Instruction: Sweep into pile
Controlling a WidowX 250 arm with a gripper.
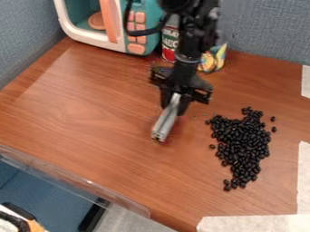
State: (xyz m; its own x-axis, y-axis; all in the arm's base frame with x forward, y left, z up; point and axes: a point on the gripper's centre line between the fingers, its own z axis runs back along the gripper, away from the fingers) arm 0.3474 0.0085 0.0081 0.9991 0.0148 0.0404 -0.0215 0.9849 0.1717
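I have my gripper clamped round a silvery tool — perhaps a sweeper — angled down left of the black beans on the table, presumably for nudging strays inward.

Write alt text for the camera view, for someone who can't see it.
Black beans lie in a loose heap at right on a wooden table, with a few strays beside it. To their left, the gripper holds a slim silver tool angled down. Behind stand a toy microwave and a can.

Soft glare, slight overall blur.
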